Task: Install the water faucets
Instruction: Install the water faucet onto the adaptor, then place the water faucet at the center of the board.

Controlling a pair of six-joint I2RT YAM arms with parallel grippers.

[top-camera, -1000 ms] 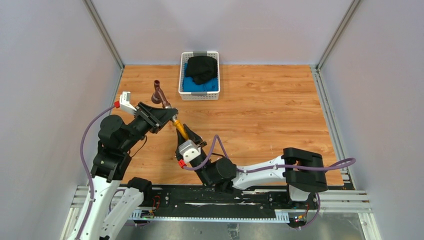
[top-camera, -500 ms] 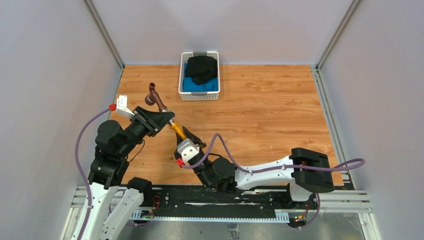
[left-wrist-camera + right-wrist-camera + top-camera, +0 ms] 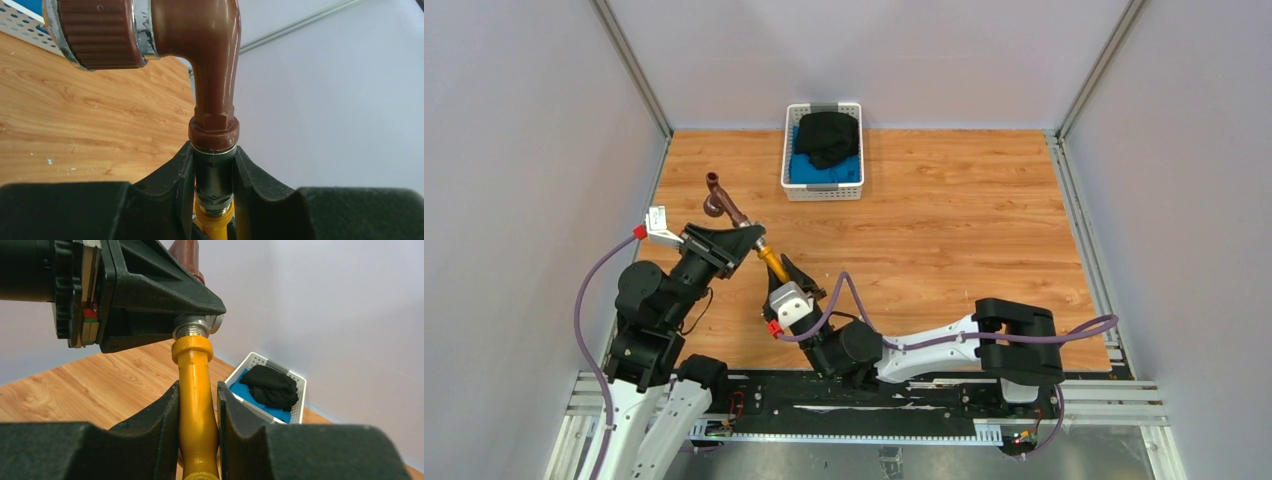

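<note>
**Brass-yellow tap and brown tap held end to end above the table**

Wood-grain table (image 3: 944, 220) lies below. A white basket (image 3: 855, 190) of black and blue cloth sits at its far edge, well apart from the work. Over the near left part of the table the two arms face each other.

The left gripper (image 3: 214, 165) is clenched on the dark collar (image 3: 214, 175) just under the brown faucet (image 3: 212, 60). Its elbow and ribbed knob (image 3: 100, 32) stick out past the fingers. The right gripper (image 3: 196, 390) is clamped around the shaft of the yellow faucet (image 3: 195, 410). The top of that shaft butts against a silvery threaded stub (image 3: 191, 331) at the left claw. Both taps hang off the table, joined in one slanted line.

The step in hand looks like screwing the two together. To do it well, both axes should stay in one line so the thread does not cross. One claw should hold firm while the other turns, with only a light push along the shaft. Bare thread shows at the joint, so it is probably not seated yet. The smooth yellow shaft may slip in the pads as the joint tightens.

No writing can be read on either tap. A small white tag (image 3: 658, 217) near the left wrist is too small to read.
</note>
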